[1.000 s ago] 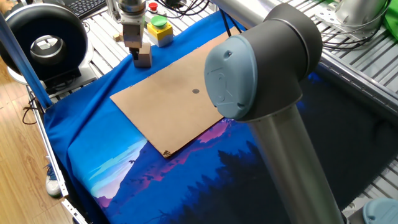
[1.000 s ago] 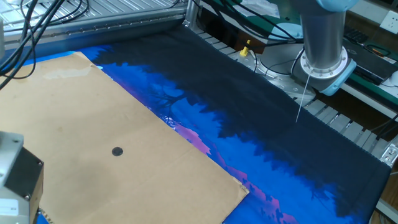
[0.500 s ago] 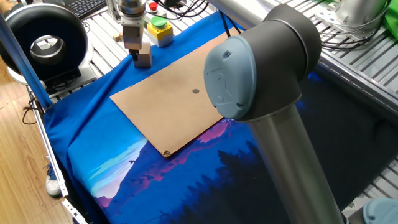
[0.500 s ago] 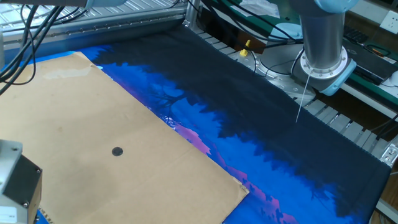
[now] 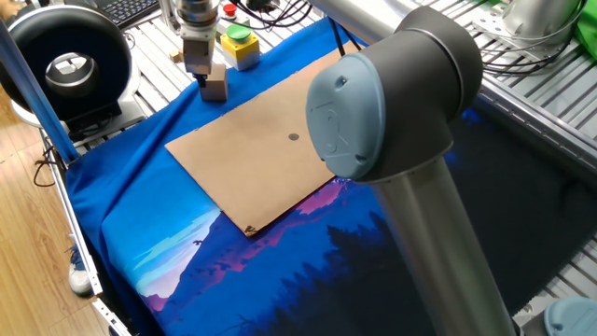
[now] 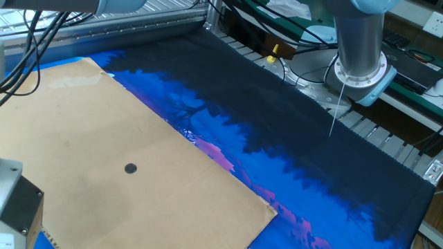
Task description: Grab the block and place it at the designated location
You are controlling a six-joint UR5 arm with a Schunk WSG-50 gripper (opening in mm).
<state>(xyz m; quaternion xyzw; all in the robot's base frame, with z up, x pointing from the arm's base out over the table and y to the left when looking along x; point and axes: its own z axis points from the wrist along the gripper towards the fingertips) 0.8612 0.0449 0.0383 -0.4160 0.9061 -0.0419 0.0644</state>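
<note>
In one fixed view the gripper (image 5: 208, 79) hangs at the far left edge of the brown board (image 5: 252, 163). Its fingers are closed on the tan wooden block (image 5: 216, 90), which sits low over the blue cloth by the board's edge. I cannot tell whether the block touches the cloth. The dark grey dot (image 5: 294, 137) lies at the board's centre, well to the right of the block. In the other fixed view the dot (image 6: 130, 168) and the board (image 6: 104, 124) show. Only a corner of the gripper's grey body (image 6: 15, 207) shows at the lower left; the block is hidden there.
A yellow box with a green button (image 5: 240, 44) stands just behind the gripper. A black round device (image 5: 65, 61) sits at the far left. The arm's big grey elbow (image 5: 392, 103) blocks the right of the board. The robot base (image 6: 360, 62) stands beyond the blue cloth (image 6: 291, 159).
The gripper has shifted slightly away from the board's centre. In the other fixed view the gripper's body has slid further out at the lower left.
</note>
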